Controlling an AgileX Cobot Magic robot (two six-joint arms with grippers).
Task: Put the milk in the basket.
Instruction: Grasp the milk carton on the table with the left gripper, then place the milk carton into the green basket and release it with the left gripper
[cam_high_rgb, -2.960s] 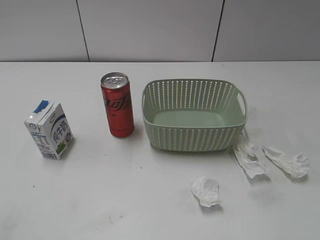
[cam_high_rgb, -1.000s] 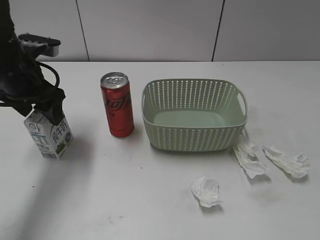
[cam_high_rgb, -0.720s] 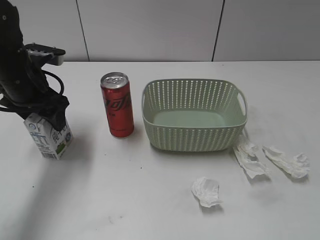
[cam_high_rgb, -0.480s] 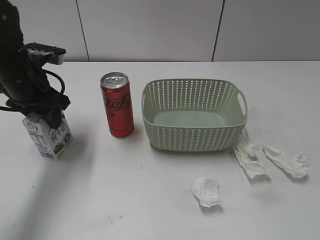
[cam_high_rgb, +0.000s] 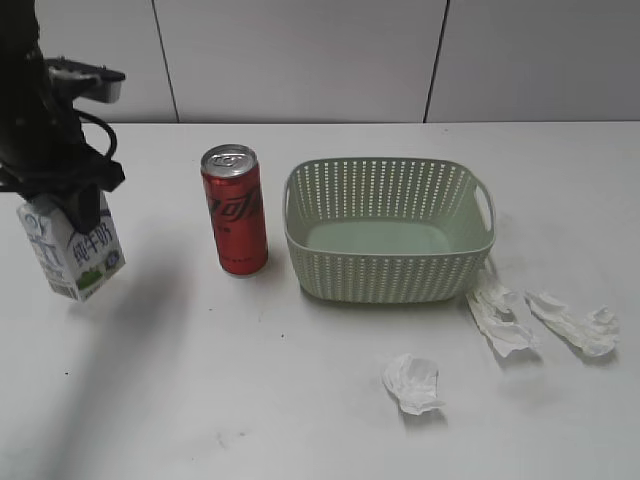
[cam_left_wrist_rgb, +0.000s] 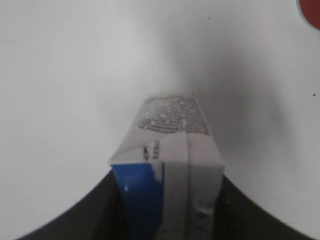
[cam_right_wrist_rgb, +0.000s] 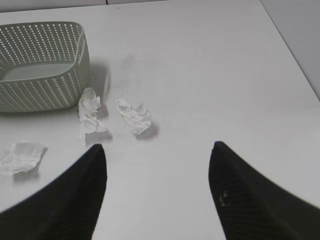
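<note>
The left arm is reaching down from the upper left corner of the exterior view, its dark wrist and cabling hanging over the far left of the table (cam_high_rgb: 300, 420). The left gripper (cam_high_rgb: 62, 200) is pinching the top of the milk (cam_high_rgb: 72, 248), its jaws closed against the carton's 2 sides; in the left wrist view the milk (cam_left_wrist_rgb: 167, 165) is filling the gap between the dark fingers (cam_left_wrist_rgb: 100, 215), blue tab toward the camera. The carton is hanging slightly tilted and appears clear of the tabletop, with its shadow lying on the surface to the right of it.

The right gripper (cam_right_wrist_rgb: 157, 195) is hovering over the right part of the table with its 2 jaws spread wide apart and nothing between them.

The basket (cam_high_rgb: 388, 230) is sitting upright right of centre, and nothing is showing on its pale green floor. The red soda can (cam_high_rgb: 235, 210) is standing upright just beside the basket's left wall, between basket and milk, well apart from the carton. 3 crumpled tissues (cam_high_rgb: 412, 383) are lying on the table in front of and to the right of the basket, 1 touching its right front corner.
</note>
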